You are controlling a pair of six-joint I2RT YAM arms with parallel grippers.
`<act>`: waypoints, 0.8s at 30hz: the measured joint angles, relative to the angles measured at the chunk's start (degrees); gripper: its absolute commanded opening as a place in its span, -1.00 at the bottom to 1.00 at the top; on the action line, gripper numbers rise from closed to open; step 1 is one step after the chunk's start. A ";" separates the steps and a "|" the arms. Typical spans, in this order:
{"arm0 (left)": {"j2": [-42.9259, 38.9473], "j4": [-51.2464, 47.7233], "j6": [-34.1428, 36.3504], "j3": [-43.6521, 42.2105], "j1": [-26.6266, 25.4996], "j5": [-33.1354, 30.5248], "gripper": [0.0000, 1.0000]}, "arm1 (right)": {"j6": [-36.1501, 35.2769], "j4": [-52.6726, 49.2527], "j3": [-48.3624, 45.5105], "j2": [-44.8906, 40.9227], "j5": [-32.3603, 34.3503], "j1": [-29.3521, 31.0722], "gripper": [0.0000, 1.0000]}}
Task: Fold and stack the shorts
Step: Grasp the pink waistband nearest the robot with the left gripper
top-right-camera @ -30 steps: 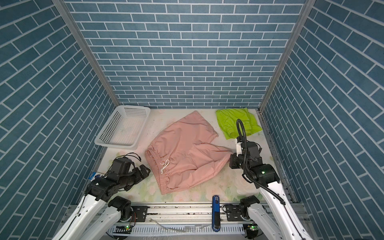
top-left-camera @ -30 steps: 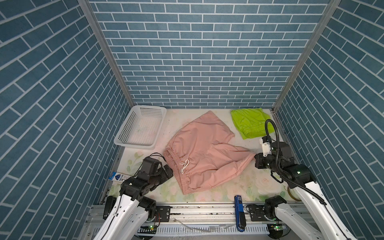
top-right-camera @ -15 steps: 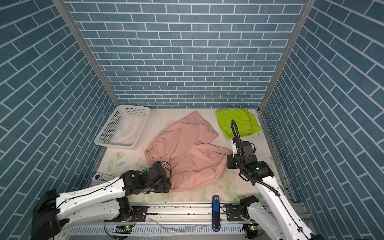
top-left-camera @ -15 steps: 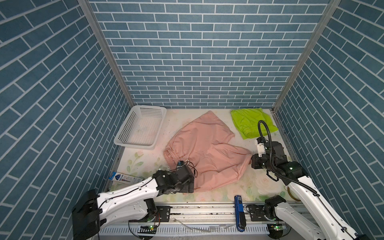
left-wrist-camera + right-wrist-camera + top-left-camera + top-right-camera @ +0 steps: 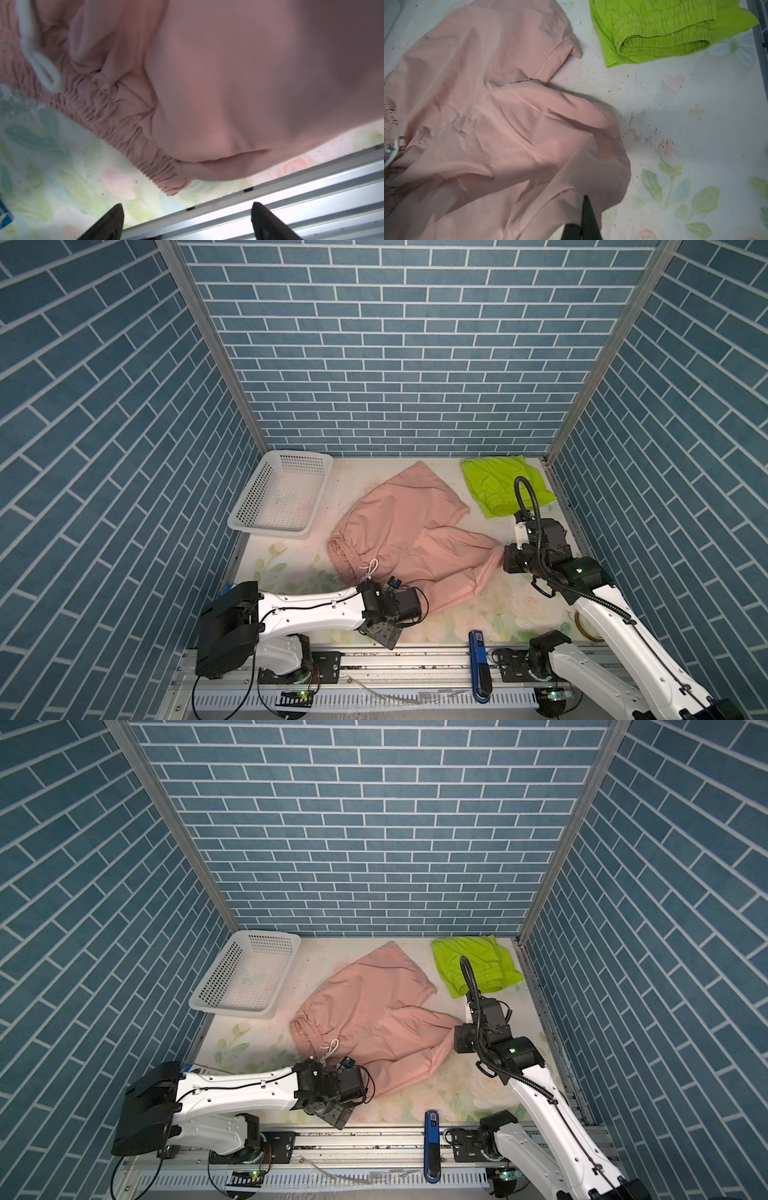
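The salmon-pink shorts [image 5: 407, 531] [image 5: 374, 1011] lie spread across the middle of the table, gathered waistband and white drawstring toward the left front. My right gripper [image 5: 505, 560] [image 5: 584, 199] is shut on the hem of their right-hand leg, which is raised off the table. My left gripper [image 5: 388, 639] [image 5: 187, 207] hangs open over the table's front edge, just short of the near end of the waistband [image 5: 162, 172], with nothing between its fingers. The lime-green shorts [image 5: 503, 485] [image 5: 664, 35] lie folded at the back right corner.
A white perforated basket [image 5: 282, 497] [image 5: 249, 969] stands at the back left. A blue tool [image 5: 478, 651] lies on the aluminium front rail [image 5: 301, 187]. A tape roll [image 5: 582, 622] sits near the right arm's base, and a small blue packet [image 5: 4, 216] lies at the left front.
My left arm has swung from its tucked place at the left front out to the near end of the pink waistband. My right gripper has kept the held leg nearly in place.
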 measured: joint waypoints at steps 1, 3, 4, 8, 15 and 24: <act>-0.07 -0.63 0.13 0.00 0.04 -0.33 0.90 | 0.00 0.11 0.00 0.00 0.04 0.00 -1.00; 0.11 -0.76 0.55 -0.11 0.11 -1.09 0.88 | 0.00 0.50 0.00 0.00 0.02 0.00 -1.00; 0.20 -0.52 0.81 -0.17 0.17 -1.31 0.87 | 0.00 0.72 0.00 0.00 0.02 0.00 -1.00; 0.48 1.03 2.38 -0.76 1.09 -2.45 0.73 | -0.26 0.83 0.00 -0.02 0.24 0.00 -1.00; 5.55 4.70 6.16 -1.38 2.89 -3.45 0.42 | -0.28 0.74 0.00 -0.94 0.48 0.00 -1.00; 7.80 6.78 7.85 -2.10 3.15 -2.54 0.63 | -0.26 0.72 0.00 -1.60 0.70 0.00 -1.00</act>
